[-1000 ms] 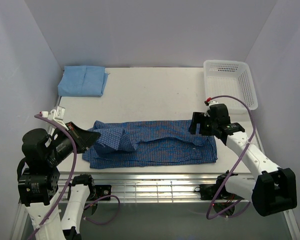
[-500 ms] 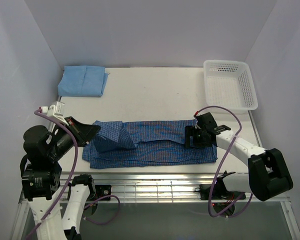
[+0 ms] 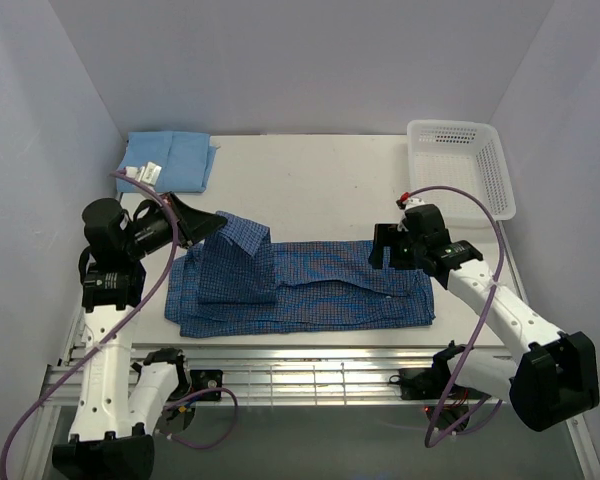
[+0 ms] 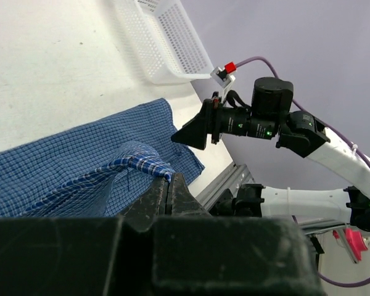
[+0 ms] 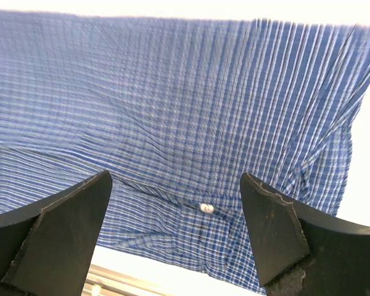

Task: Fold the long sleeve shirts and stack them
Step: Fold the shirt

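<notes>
We see the dark blue checked shirt [image 3: 320,290] lying spread lengthwise on the tabletop [image 3: 310,185], with its left end raised into a peak. The left pincer [image 3: 212,226] is clenched on that raised edge, holding it above the rest of the cloth. Over the shirt's right end hangs the right pincer [image 3: 384,248], its jaws spread wide and grasping nothing. A small white button [image 5: 204,208] shows on the cloth between them, and we cannot tell whether the pincer touches the fabric. The folded light blue shirt [image 3: 167,162] lies behind and left of the checked shirt, well apart from it. The white basket [image 3: 500,180] stands behind its right end.
</notes>
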`<state>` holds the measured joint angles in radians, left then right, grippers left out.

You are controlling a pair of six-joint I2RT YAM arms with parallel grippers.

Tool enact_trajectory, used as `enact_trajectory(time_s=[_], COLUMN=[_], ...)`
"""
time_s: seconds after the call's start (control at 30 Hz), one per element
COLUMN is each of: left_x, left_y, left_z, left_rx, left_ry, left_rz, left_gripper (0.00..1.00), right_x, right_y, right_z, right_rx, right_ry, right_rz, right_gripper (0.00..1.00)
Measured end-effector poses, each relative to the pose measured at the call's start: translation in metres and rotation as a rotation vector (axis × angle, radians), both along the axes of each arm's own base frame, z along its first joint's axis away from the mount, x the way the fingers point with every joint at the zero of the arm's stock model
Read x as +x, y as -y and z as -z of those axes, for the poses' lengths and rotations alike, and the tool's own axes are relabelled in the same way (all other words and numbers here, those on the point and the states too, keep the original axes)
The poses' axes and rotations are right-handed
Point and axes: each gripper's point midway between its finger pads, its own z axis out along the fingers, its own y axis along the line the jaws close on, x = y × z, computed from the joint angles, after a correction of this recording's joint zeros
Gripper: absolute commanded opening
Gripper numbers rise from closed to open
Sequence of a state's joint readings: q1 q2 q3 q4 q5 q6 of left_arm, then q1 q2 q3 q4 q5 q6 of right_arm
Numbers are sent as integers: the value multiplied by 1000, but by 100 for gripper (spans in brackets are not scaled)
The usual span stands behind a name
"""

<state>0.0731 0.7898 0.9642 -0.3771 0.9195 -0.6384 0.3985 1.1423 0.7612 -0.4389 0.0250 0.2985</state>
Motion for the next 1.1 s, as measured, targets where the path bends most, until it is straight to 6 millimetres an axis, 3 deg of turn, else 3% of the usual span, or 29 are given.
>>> enact_trajectory(time_s=[0.17,0.47,0.63,0.87,1.1], left_x=[9,6,-6,-15,-19], left_y=[27,134,179,221,244], left_z=[-3,30,45,65,86], left_rx=[-9,32,47,60,69], left_ry=[44,-30,-56,-107,-171], left_rz=[135,499,640,769,842], left_gripper=[0,0,0,0,0], right_x=[14,18,17,14,7], right_y=[0,23,39,55,63], right_z=[-35,-56,-74,-78,-73], right_rx=[38,20,13,-7,-23], right_ry=[96,176,248,275,260], right_rz=[21,114,176,230,249], right_gripper=[90,90,90,90,90])
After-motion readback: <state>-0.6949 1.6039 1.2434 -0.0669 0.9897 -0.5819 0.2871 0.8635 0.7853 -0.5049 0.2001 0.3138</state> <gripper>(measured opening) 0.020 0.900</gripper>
